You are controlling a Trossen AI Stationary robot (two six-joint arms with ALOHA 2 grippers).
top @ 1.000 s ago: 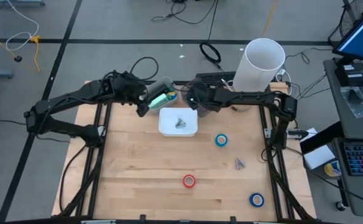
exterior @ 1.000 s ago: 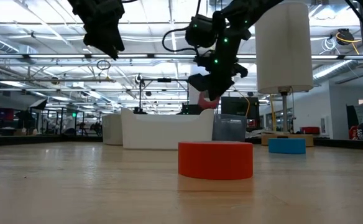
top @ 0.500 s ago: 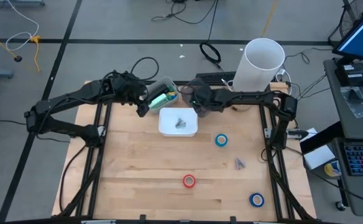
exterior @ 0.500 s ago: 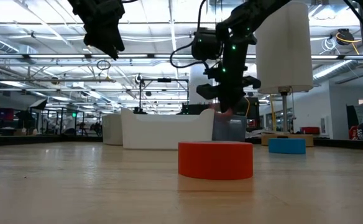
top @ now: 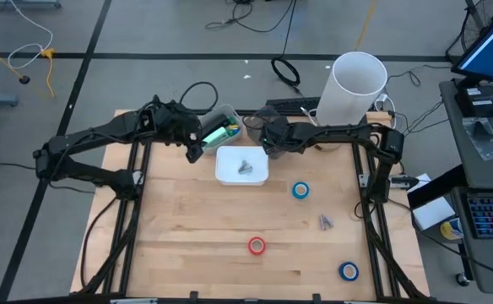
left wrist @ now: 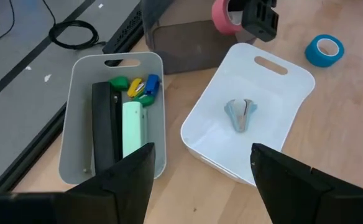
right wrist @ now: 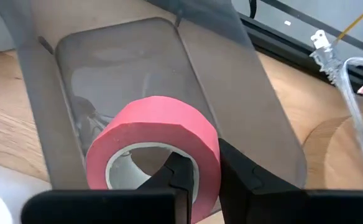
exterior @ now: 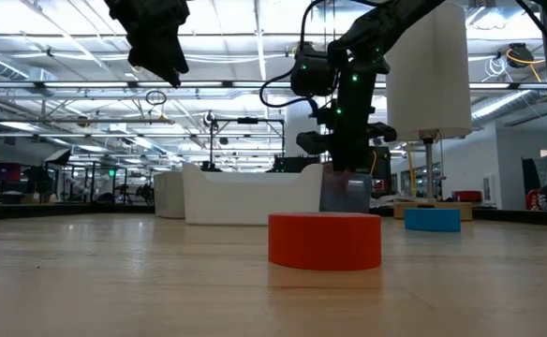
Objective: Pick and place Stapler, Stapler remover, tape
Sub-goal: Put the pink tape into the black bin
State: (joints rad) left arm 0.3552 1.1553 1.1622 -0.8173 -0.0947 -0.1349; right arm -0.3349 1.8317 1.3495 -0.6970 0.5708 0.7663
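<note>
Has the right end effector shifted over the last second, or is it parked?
Yes. The right end effector, shut on the pink tape, has moved down over the dark bin.

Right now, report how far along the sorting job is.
Done: a staple remover lies in the white tray, and staplers fill the grey bin. In hand: the right hand holds pink tape over the dark bin. Left: two blue rolls, the red roll and a remover on the table.
</note>
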